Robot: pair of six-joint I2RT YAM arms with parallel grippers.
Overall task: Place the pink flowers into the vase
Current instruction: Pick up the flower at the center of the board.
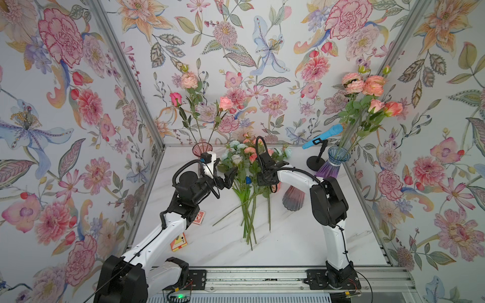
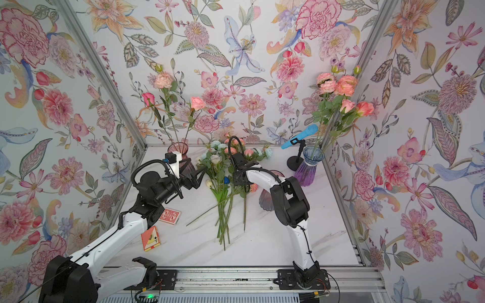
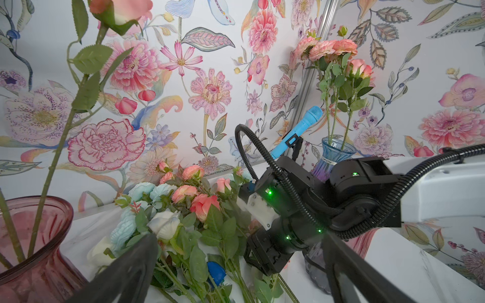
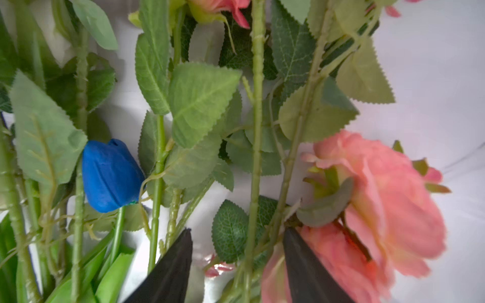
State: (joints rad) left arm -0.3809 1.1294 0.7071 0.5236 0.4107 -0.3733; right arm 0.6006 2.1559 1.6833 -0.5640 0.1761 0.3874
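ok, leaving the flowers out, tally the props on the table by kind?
Glass vases: 3: pink flared glass vase, blue-and-purple ribbed glass vase, smoky pink-blue ribbed glass vase
Playing-card boxes: 2: red patterned playing-card box, orange ace-of-spades playing-card box
Blue toy microphone on black stand: 1
Total: 6

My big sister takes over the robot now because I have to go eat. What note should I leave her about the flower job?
Left pincer: open, empty, hovering beside the pink glass vase.
Right pincer: down in the mixed flower pile, jaws apart around green stems, not clamped.
Done: pink flowers stand in the pink glass vase and in the blue-purple vase.
Left: more pink ones lie in the pile among white and pale blue blooms.
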